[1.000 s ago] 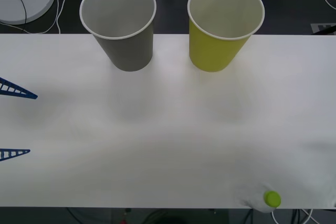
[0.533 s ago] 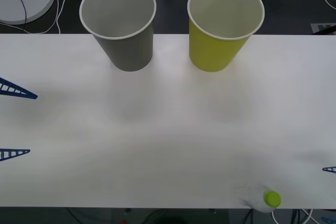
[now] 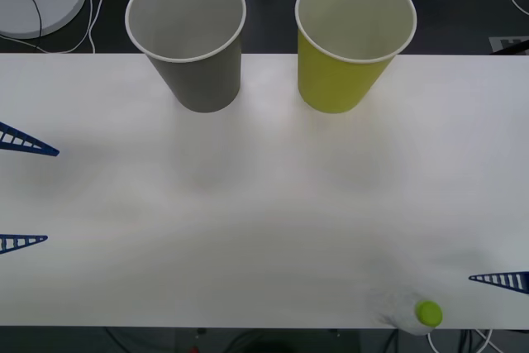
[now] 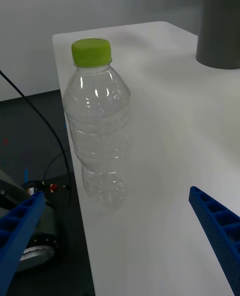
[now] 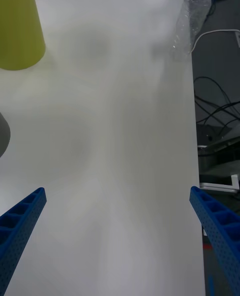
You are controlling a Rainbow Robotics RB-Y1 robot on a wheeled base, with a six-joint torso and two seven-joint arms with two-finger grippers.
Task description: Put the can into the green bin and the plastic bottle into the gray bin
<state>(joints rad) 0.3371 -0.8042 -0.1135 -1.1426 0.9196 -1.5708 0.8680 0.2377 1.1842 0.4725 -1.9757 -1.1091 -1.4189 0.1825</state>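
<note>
worktop (image 3: 273,204): white, wide bare middle
plastic bottle (image 4: 98,125): upright at near edge, just ahead of right end effector (image 4: 120,246), fingers wide
left end effector (image 3: 25,192): wide, well apart
gray bin (image 3: 188,39), green bin (image 3: 354,39): far edge, probably upright

Blue ribbed claw fingers (image 3: 501,279)

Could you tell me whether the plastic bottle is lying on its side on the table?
No, the plastic bottle stands upright at the edge of the table, its lime-green cap on top, ahead of the open right gripper.
</note>
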